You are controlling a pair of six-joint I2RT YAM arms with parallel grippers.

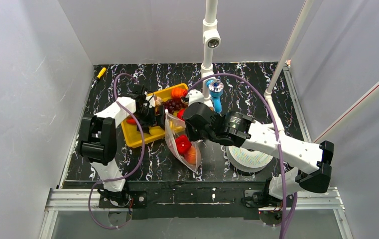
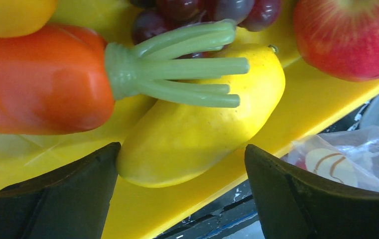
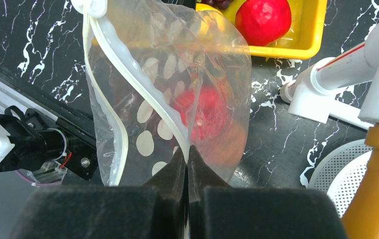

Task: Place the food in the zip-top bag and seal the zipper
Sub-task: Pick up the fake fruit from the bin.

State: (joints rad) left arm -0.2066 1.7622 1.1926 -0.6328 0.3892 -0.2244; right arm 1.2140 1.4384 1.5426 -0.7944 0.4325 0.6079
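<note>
Marbled tabletop [image 1: 247, 79]: L jaws wide round yellow fruit [image 2: 202, 124] under carrot [image 2: 43, 79], R jaws clenched on zipper [image 3: 177, 133].

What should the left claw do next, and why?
Probably close the left claw on the yellow fruit in the tray. Its fingers stand open on either side of that fruit, and the right claw is shut on the bag rim, with the mouth open to take it.

- Left arm [image 1: 120, 107]: white shells, boxy black joints.
- Right arm [image 1: 287, 145]: white shells dotted with small dark holes, black joints.
- Cable [image 1: 232, 75]: thin, purple, one per arm.
- Fingers [image 2: 58, 199]: matte black wedges.
</note>
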